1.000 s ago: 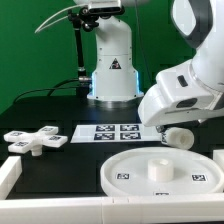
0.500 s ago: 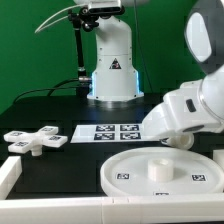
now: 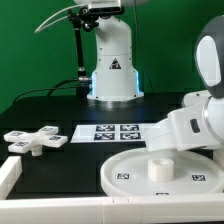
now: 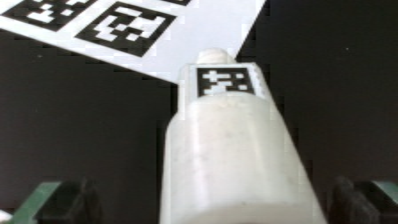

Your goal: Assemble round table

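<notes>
The fingers (image 4: 57, 200) straddle the cylinder leg (image 4: 222, 150), open and clear of it; I'd lower them centred, then squeeze squarely.

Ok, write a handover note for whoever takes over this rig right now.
Gripper: open, straddling the short thick white plastic cylinder leg, not closed on it.
Leg: lying on the black table by a corner of the marker board.
Large white rimmed round disc: flat at the front, no leg on it.
White four-armed cross base: loose at the exterior view's left.
Done: nothing joined.
Left: grasp leg, fit it to disc, add base.
</notes>
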